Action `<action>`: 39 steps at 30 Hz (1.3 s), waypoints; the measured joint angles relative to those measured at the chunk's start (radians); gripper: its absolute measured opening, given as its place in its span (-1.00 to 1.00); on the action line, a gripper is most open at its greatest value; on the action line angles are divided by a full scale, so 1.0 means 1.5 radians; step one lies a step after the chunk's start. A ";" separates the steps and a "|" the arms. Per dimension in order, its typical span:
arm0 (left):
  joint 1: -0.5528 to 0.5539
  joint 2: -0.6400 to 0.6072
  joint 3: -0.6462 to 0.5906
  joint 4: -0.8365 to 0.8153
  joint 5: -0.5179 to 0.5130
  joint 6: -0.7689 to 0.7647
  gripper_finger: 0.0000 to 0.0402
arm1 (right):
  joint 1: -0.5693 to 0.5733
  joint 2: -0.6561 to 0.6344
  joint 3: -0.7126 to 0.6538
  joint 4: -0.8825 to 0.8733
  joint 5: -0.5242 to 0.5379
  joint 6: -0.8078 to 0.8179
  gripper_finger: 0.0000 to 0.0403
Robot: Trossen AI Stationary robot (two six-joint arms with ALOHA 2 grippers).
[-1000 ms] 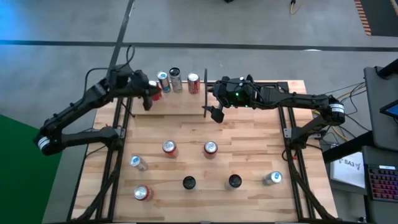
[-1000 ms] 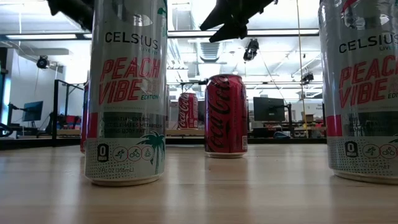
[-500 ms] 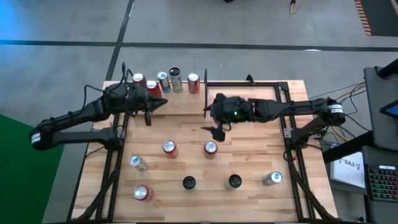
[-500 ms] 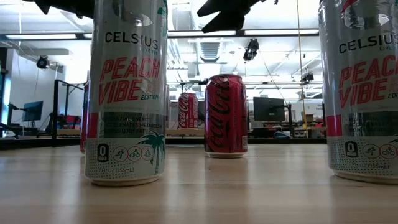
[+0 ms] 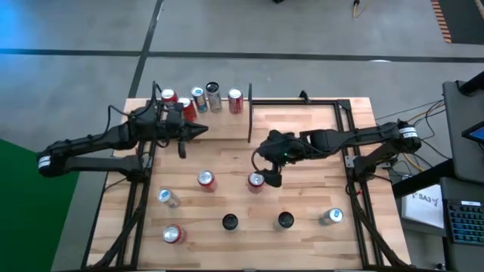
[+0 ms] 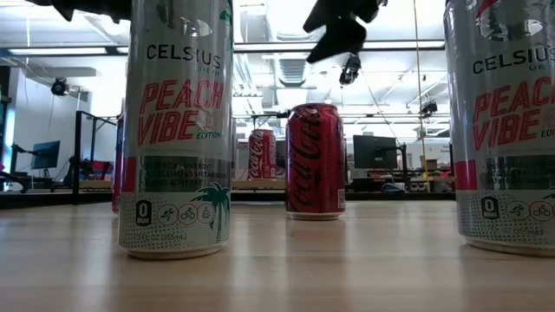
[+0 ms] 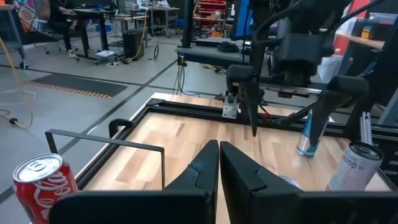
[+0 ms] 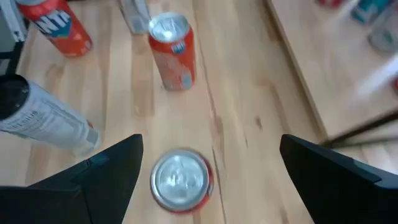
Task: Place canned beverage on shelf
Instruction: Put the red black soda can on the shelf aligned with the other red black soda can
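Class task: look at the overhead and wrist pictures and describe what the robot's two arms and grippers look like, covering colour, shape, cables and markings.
Both arms are dark, slim and jointed, each with a white band near its base. The left gripper ends in two black, tapering fingers. The right gripper has broad black fingers, and a small green light glows on its wrist. Thin dark cables run along both arms.

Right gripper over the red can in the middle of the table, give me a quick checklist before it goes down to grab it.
1. Right gripper open: ok, dark fingers spread wide.
2. Red aluminium can with silver top between the fingers: ok in the right wrist view.
3. Can upright: ok, its lid faces up.
4. Neighbours clear: ok, the orange-red can with silver top stands apart.
5. Left gripper out of the way: ok, shut, near the light wood shelf with black metal rods.
6. Height above the can: cannot tell.
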 joint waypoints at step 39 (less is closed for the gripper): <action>0.001 0.071 0.005 0.064 0.001 0.054 -1.00 | 0.083 0.145 0.007 -0.111 0.069 -0.003 0.83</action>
